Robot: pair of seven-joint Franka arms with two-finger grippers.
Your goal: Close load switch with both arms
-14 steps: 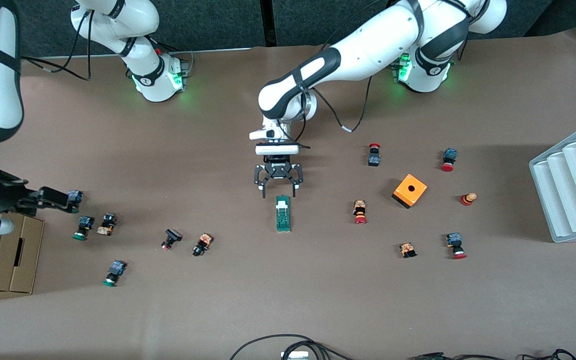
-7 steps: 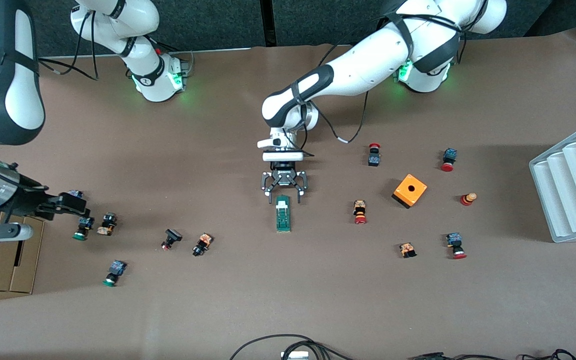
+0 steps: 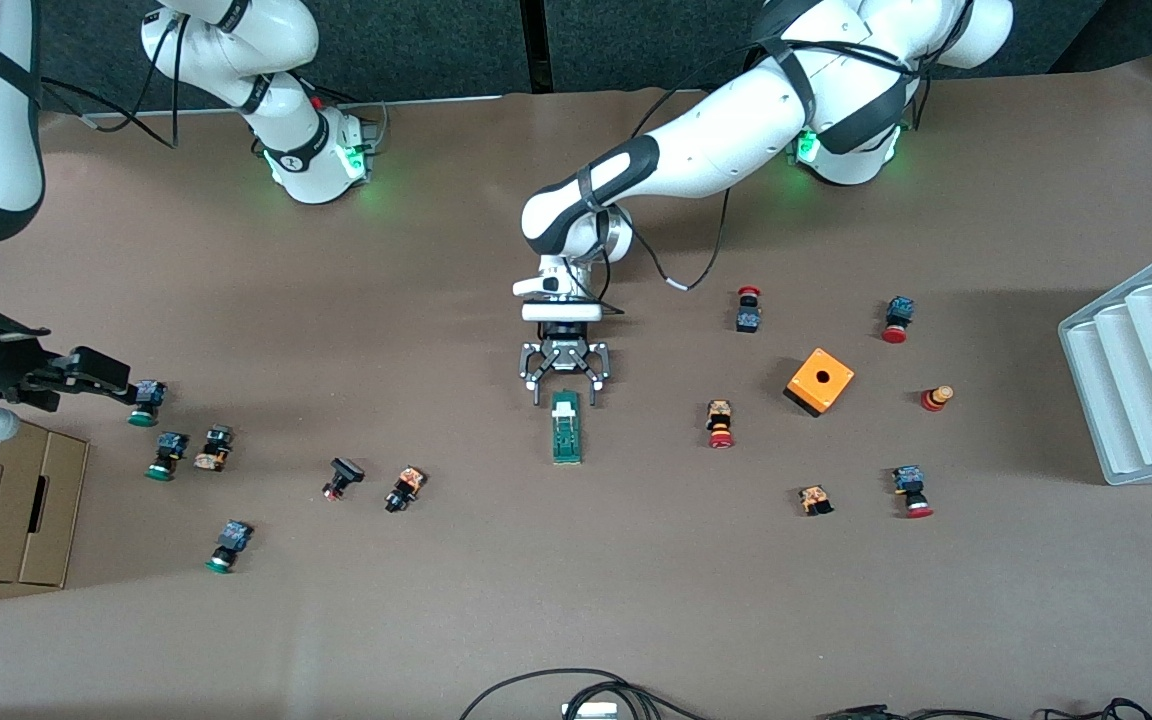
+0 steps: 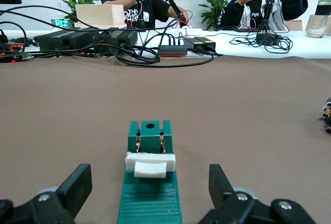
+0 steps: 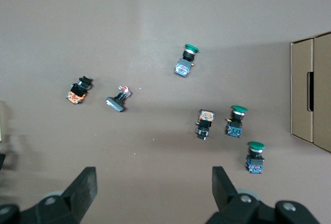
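Lowered since a second ago, my left gripper [image 3: 565, 395] straddles the load switch [image 3: 566, 428] mid-table, fingers apart; right gripper [image 3: 101, 372] hangs spread over buttons. I'd centre the white lever before pinching.

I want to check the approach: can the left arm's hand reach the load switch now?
Probably yes. The left hand is open and hangs just over the white-lever end of the load switch, a finger on each side, nothing between them. The right hand waits at the right arm's end.

High front camera overlooks table [image 3: 576, 600]; wrist cameras look past their own fingers
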